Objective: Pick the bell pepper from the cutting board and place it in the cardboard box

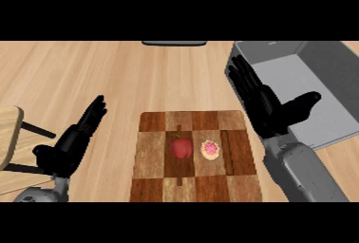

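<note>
Presently, nothing is held by either hand. The left hand (70, 142) is seen resting open at the lower left, fingers up. The pepper (182, 147) is found at the middle of the board (151, 156), just beside a small pink pastry (210, 149), so it is best taken from above, with the fingers kept clear of the pastry. Farther off, the right hand (270, 105) is spread flat over the left wall of the box (308, 80), in which nothing is seen
</note>
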Motion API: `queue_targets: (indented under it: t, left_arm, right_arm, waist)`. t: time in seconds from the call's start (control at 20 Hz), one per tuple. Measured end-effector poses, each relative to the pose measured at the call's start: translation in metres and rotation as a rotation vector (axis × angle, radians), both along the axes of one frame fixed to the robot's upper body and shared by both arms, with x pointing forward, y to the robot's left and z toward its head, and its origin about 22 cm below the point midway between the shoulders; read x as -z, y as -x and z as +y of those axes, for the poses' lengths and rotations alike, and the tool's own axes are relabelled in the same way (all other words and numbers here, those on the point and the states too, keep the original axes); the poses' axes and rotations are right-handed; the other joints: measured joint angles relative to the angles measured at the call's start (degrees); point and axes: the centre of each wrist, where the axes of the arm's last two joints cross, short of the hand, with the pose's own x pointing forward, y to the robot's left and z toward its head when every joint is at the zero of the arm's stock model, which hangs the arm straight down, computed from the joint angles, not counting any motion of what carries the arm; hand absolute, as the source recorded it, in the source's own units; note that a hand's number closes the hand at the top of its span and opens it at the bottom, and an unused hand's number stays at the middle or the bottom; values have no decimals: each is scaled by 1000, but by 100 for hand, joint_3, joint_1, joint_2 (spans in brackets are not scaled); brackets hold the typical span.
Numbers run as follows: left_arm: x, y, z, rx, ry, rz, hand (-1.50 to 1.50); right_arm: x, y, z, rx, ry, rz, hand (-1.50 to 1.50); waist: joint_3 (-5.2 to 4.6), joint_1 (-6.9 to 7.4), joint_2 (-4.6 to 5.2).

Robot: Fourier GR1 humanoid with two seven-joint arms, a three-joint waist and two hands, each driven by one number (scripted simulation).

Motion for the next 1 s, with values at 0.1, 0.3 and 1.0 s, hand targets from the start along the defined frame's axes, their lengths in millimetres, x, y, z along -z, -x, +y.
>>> queue_targets:
  t: [0.1,0.3,1.0]
  left_arm:
    - [-5,0,8,-21,18,-4,0]
    - [-12,-3,33,-142,66,17,0]
    - [-18,8,62,-250,164,140,0]
  right_arm:
    - [-8,4,1,3,52,-38,-150]
    - [-26,10,13,-14,238,-138,-150]
    - [-6,77,31,101,742,-644,-150]
  waist:
    - [71,30,90]
    - [133,89,165]
    - [139,-26,177]
